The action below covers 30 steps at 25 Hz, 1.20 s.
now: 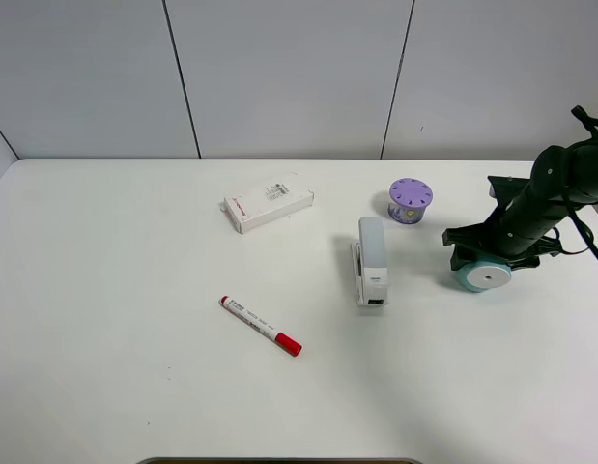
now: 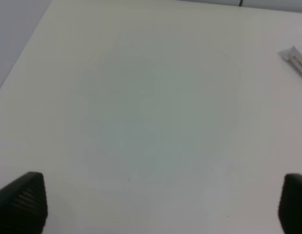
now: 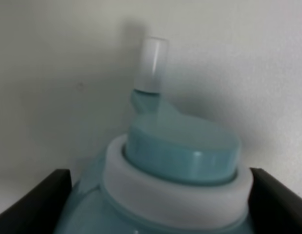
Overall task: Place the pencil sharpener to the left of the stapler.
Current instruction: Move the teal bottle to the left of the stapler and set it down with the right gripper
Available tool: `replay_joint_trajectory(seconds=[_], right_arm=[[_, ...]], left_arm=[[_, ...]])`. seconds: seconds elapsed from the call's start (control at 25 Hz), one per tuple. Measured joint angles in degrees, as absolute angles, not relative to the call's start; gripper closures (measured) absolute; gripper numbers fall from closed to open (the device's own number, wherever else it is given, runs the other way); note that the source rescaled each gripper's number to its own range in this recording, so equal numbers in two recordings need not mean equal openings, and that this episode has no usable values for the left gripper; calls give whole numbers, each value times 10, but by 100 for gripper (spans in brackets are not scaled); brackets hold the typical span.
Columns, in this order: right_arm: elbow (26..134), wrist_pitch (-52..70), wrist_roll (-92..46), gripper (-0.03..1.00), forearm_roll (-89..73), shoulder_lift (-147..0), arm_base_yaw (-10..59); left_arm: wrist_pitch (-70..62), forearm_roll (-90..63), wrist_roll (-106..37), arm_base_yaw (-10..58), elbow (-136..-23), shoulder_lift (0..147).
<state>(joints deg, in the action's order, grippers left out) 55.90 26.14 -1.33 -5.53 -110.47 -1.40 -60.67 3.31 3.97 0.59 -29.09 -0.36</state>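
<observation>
One teal, barrel-shaped plastic pencil sharpener [image 1: 484, 276] sits at the right side of the white table [image 1: 105, 290], its flat white round face with a small centre hole turned toward the high camera. It lies at about 3 o'clock from the one long, narrow white and light-grey stapler [image 1: 372, 259], near it but not touching. The right gripper [image 1: 490, 259] is pinching the pencil sharpener. In the right wrist view one black finger [image 3: 31, 200] stands against each side of the body, two in all, and the pale tapered end points away from the camera. Whether the pencil sharpener rests on the table or hangs just above it cannot be told.

Around the stapler there are three other things, one of each. A small purple cylinder [image 1: 411, 200] stands at 1 o'clock, a flat white rectangular box [image 1: 268, 208] with a red mark lies at 10 o'clock, and a white marker [image 1: 261, 325] with a red cap lies at 8 o'clock.

The left gripper [image 2: 155, 209] hangs over bare table with its two fingers [image 2: 21, 202] spread wide, gripping nothing.
</observation>
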Motion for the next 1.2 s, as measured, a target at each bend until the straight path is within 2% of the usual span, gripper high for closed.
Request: replay_joint_trajectory(seconds=[0.44,0.96,1.2], right_arm=[[560,267,-13,92,-58,-1103,-14],[653,457,-12,92,-63,-1005,-13],[752,533,0,92,-63,-994,32]], left_arm=[[-607,33,40,6,-291,-4],[-607,33,40,6,-291,-4],[-607,33,40,6,-291,-4]])
